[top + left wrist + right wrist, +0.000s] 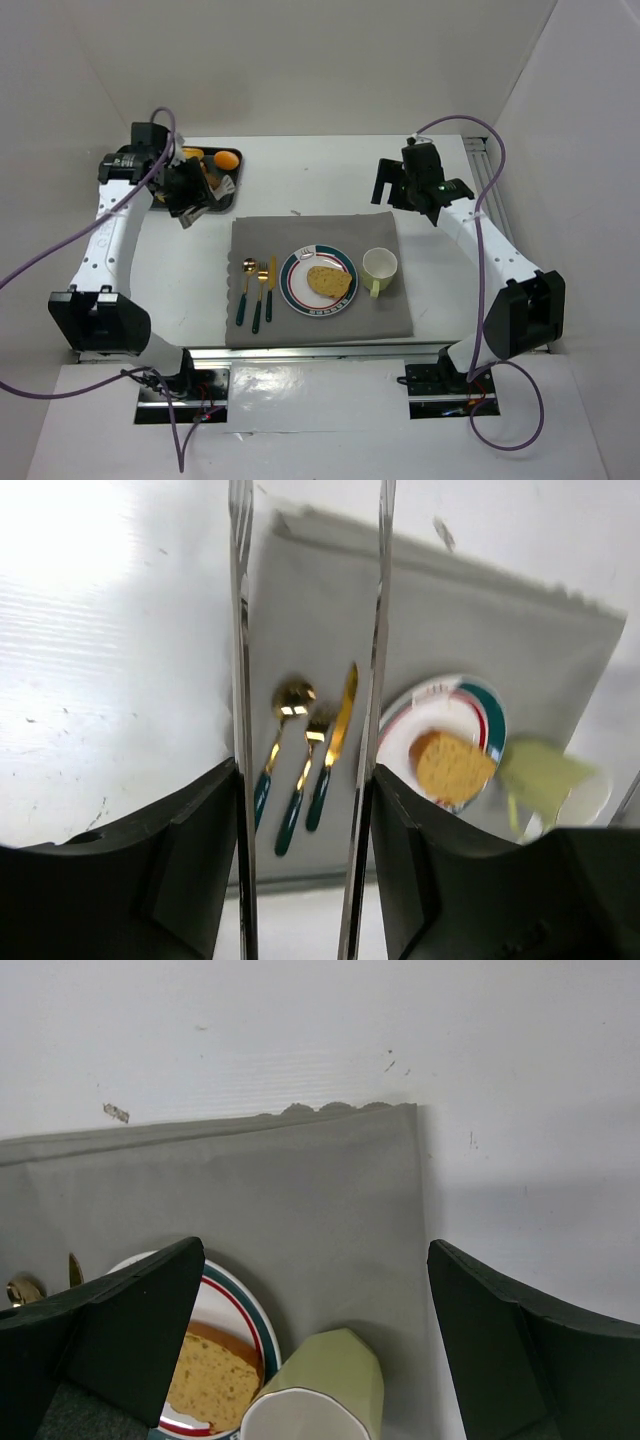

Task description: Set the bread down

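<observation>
Left gripper (pixel 305 800) is released: fingers spread, a thin metal blade (pixel 240 630) running along each, nothing in the gap. Right gripper (pixel 315 1260) gapes wide as well, empty. One slice of bread (pixel 329 281) lies on the one plate (pixel 284 285), mid-placemat (pixel 330 232). One pale green cup (pixel 379 267) sits just right of the plate. To its left are one spoon (pixel 247 290), one fork (pixel 260 295) and one knife (pixel 271 285), side by side. One black tray (pixel 238 175) sits far left on the white table (pixel 300 170). White walls (pixel 300 60) all round.
</observation>
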`<state>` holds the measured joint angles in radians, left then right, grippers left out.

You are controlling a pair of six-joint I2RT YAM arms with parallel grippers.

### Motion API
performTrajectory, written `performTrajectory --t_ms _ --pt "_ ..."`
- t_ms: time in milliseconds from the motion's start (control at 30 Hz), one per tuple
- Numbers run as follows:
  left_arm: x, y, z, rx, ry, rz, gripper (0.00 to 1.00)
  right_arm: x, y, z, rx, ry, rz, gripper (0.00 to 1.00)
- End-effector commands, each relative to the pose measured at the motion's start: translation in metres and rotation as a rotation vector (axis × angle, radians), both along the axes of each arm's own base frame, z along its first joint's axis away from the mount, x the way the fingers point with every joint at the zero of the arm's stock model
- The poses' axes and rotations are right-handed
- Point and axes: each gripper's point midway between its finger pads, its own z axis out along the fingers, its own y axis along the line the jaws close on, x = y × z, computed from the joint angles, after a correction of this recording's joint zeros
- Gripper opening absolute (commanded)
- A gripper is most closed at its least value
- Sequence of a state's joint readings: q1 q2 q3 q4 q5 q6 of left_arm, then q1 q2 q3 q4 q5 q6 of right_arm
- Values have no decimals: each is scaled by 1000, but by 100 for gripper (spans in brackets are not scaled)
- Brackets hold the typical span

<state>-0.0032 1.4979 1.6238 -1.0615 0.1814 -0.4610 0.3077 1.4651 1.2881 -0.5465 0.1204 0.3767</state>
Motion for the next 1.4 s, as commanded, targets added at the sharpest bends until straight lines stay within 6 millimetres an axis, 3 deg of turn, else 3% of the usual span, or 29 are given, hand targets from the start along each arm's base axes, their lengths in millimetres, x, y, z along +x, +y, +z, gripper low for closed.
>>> performTrajectory --t_ms 0,167,467,633,900,1033,1133,1167,1233,1367 --pt "29 20 1 -83 -41 130 64 5 5 9 10 -21 5 100" --pt "50 49 -17 -179 -39 243 66 13 9 -8 3 24 13 100" --pt "94 66 -43 -178 -2 301 66 29 16 -11 7 33 20 100" --pt "108 76 -58 -167 29 344 67 33 18 -17 1 52 19 100" --pt "135 78 -87 -198 61 349 67 41 20 -25 -4 67 19 100" --pt "139 72 -104 -213 102 345 67 42 22 -38 -7 98 26 100" --pt "142 73 -97 -217 80 350 60 42 22 -35 -7 98 26 100" --pt "142 73 -97 -217 79 350 52 42 22 -35 -7 98 26 100" --pt "139 72 -87 -216 58 348 46 42 22 -35 -7 98 26 100" --pt "126 67 -49 -200 -32 327 41 42 22 -31 -4 89 26 100"
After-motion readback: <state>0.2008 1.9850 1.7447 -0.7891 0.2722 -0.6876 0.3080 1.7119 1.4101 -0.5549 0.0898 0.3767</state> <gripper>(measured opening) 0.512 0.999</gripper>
